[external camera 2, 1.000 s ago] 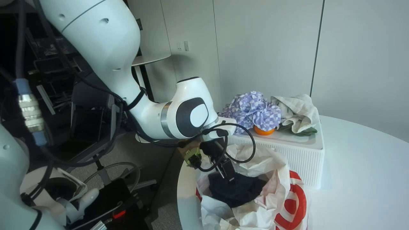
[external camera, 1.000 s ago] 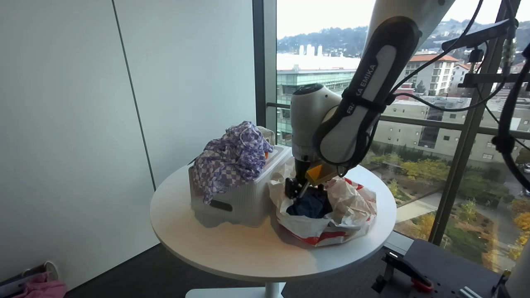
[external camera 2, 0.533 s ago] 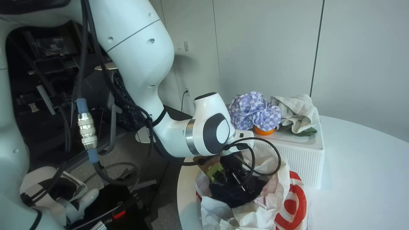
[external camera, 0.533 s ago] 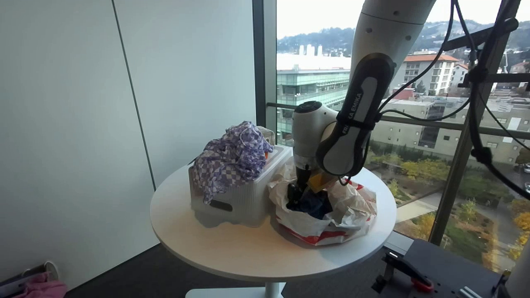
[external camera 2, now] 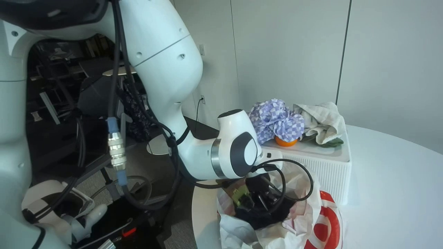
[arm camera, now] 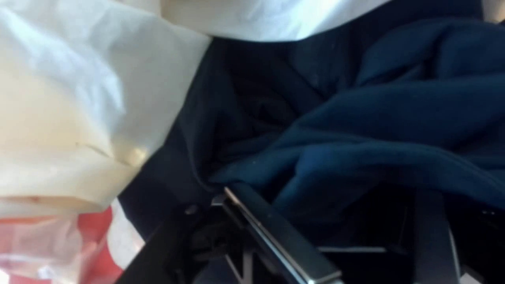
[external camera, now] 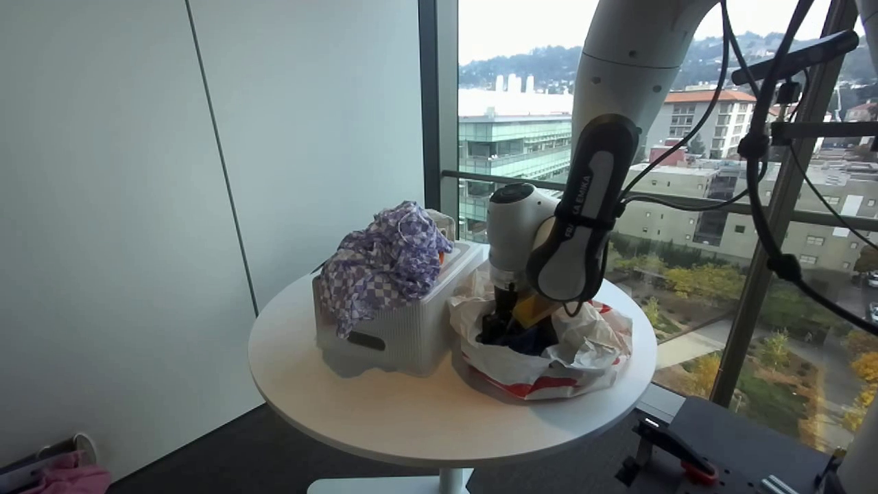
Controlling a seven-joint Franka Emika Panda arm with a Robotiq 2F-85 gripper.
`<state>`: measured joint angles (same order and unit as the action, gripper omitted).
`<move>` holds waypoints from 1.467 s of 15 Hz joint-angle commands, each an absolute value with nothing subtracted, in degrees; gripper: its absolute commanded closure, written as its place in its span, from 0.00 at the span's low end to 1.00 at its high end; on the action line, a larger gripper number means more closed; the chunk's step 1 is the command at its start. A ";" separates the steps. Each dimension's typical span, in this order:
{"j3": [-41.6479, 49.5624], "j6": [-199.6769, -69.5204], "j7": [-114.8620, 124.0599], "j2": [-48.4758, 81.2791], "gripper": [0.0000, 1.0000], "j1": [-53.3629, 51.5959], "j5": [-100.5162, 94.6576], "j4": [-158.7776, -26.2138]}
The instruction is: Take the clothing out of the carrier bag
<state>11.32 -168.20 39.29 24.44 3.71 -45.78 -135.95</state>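
The dark navy clothing (external camera: 538,341) lies bunched inside the carrier bag (external camera: 583,363), which is white with red print and wide open at the top. In an exterior view the clothing (external camera 2: 258,221) fills the mouth of the bag (external camera 2: 238,224). My gripper (arm camera: 330,193) is down in the bag, its fingers set well apart at the clothing. In the wrist view, folds of the clothing (arm camera: 355,118) lie ahead of and between the fingers (arm camera: 284,232). The right finger is dark and hard to make out. In both exterior views the fingertips are hidden in the bag.
A white ribbed box (external camera: 411,336) stands beside the bag on the round white table (external camera: 384,412). On the box lie a purple checkered cloth (external camera 2: 273,119), a beige cloth (external camera 2: 322,121) and an orange object (external camera 2: 286,141). A cable (external camera 2: 308,173) loops beside the wrist.
My arm has come down and the gripper has gone from above the clothing into the bag. The bag has shifted slightly, to the right in both exterior views.
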 commanded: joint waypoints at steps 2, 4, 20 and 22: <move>10.52 -163.17 39.78 21.94 0.72 3.64 -43.14 -137.11; 10.62 -159.05 40.36 20.37 0.84 3.12 -41.82 -137.09; 2.83 -107.17 40.16 -0.89 0.96 -3.92 -30.10 -122.96; 1.45 -105.63 41.19 -3.59 0.96 -3.54 -31.05 -119.69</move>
<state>3.46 -109.24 40.52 0.44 -4.27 -30.26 -123.79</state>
